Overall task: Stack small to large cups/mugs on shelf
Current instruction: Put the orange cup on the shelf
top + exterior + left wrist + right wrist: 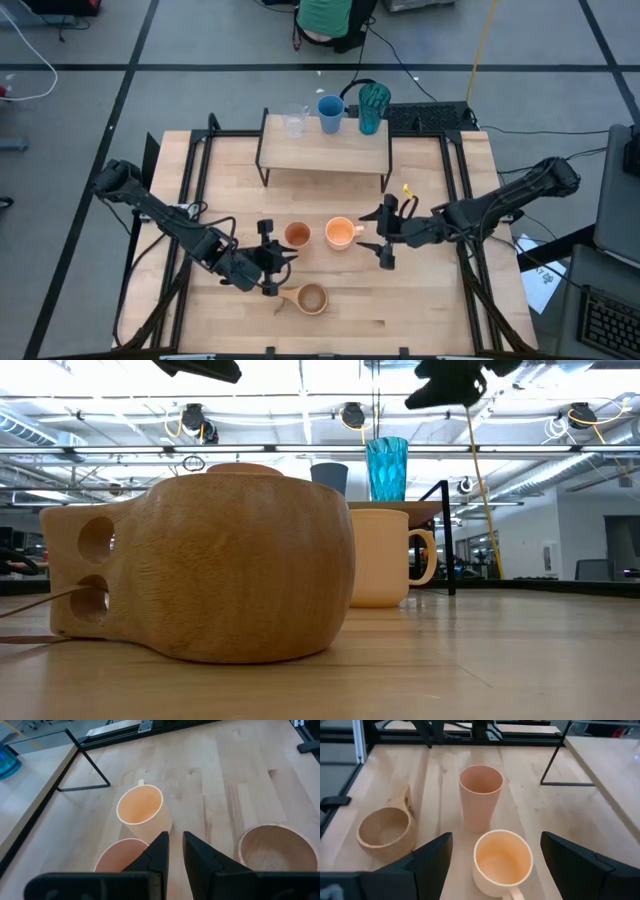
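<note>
Three cups on shelf (325, 150), all seen in high view | left hand (172, 851) clenched empty | right hand (495, 857) released

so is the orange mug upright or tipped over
Upright: the orange mug stands on its base on the table, open mouth up and empty.

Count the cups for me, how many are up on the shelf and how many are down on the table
On the shelf: 3 (clear glass, blue cup, teal tumbler)
On the table: 3 (orange-brown tumbler, orange mug, wooden cup)
Total: 6
</note>
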Controlling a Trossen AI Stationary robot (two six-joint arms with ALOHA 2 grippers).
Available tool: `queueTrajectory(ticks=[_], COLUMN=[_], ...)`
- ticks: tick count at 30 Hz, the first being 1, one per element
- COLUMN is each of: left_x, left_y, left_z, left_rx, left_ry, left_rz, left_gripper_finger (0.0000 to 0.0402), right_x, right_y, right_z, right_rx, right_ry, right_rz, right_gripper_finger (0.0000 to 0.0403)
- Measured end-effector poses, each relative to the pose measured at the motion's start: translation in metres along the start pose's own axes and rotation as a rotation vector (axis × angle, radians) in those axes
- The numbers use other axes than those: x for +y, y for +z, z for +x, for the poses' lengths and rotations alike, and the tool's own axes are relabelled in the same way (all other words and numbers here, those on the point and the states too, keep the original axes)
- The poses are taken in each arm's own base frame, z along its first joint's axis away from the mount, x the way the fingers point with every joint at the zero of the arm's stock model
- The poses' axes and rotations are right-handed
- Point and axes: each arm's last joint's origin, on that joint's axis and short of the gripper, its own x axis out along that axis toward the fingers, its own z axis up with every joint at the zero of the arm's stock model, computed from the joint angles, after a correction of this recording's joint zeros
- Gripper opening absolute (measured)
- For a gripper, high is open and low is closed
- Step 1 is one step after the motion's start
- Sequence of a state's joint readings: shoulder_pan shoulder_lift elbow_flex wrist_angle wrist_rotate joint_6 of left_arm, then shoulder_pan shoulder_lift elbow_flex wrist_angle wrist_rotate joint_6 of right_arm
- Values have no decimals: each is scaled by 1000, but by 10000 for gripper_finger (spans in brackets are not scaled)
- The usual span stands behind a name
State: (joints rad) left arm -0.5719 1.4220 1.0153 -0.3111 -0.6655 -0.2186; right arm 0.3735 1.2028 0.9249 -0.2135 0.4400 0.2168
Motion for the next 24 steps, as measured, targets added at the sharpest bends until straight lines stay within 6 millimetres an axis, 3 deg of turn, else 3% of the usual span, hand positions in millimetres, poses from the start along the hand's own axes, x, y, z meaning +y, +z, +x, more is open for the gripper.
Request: queueTrajectory(ticks=[13, 24], left_x=[14, 25], left_y=[9, 1], left_z=[-3, 7], left_rx=[-26, 110], left_ry=[-12, -176], left_rz=[-47, -57], left_gripper_finger=[58, 72], right_x=[4, 10], right_y=[41, 35], right_z=[5, 23], right_rx=[87, 156], right_ry=[46, 80], right_rz=[-102, -136], right_gripper_finger=[292, 292])
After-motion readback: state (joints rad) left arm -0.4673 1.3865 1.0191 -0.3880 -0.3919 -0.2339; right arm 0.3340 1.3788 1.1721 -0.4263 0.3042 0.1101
